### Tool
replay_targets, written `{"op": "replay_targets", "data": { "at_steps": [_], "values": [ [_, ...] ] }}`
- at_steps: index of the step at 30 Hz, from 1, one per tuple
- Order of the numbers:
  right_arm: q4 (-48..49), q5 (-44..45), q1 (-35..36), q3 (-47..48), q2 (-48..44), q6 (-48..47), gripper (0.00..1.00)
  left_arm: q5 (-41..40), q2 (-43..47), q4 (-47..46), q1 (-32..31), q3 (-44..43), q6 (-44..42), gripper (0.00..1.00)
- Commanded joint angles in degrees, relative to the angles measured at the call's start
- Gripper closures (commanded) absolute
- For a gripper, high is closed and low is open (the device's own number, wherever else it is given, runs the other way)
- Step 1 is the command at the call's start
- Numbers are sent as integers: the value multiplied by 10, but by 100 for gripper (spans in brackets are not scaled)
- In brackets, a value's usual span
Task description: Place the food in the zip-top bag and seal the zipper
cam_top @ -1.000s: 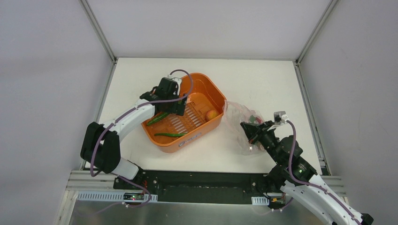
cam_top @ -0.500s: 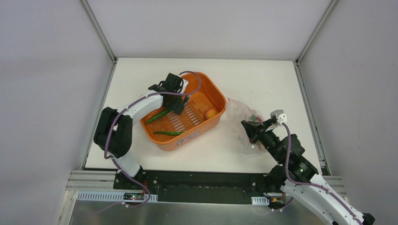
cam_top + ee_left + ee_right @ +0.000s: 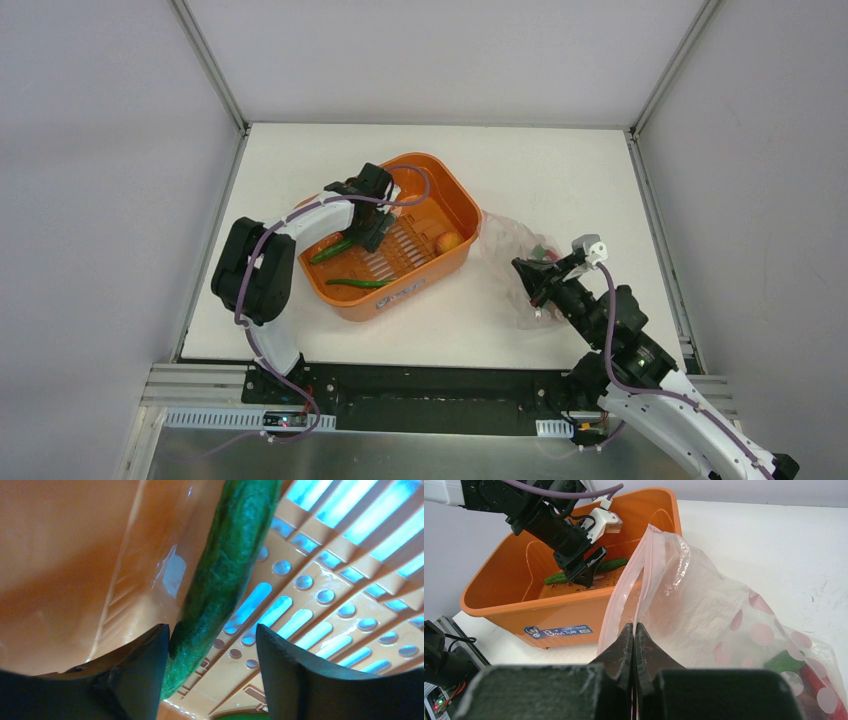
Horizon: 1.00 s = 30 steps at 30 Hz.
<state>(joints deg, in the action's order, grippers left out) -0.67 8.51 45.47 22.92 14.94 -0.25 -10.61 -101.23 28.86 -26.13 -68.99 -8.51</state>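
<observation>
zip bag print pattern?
Clear zip-top bag with pink dots, pink zipper strip; clearest in right wrist view.

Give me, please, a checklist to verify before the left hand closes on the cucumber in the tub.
1. Open left hand straddling the cucumber: ok.
2. Cucumber centred in the gap: not ok, it lies close to one side.
3. Hand free of the orange tub wall: cannot tell.
4. Grip of the right hand on the zip-top bag at the zipper: ok.
5. Bag mouth open wide enough for the cucumber: cannot tell.
</observation>
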Motion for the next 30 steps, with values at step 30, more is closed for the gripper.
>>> {"op": "replay_targets", "data": {
  "at_steps": [30],
  "values": [
    [-26,35,2,41,-2,49,100,80,230,66,-21,25,15,89]
  ]
}}
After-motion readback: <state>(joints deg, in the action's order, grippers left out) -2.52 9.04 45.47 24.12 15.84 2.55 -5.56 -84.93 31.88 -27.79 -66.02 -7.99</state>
